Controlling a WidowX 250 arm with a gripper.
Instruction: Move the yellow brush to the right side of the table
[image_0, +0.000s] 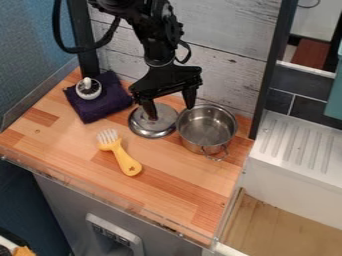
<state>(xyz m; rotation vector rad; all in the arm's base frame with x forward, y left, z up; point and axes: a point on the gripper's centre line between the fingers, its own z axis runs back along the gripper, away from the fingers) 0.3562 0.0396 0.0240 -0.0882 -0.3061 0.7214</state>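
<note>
The yellow brush lies left of centre on the wooden table, its white bristled head toward the back and its handle slanting down to the right. My gripper hangs behind and to the right of it, over the metal lid and the near-left rim of the pot. Its two fingers are spread apart with nothing held. The left finger partly covers the middle of the lid.
A steel pot stands right of the lid. At the back left a small silver-and-white object rests on a dark purple cloth. A clear low rim runs along the front edge; a white sink unit is at right.
</note>
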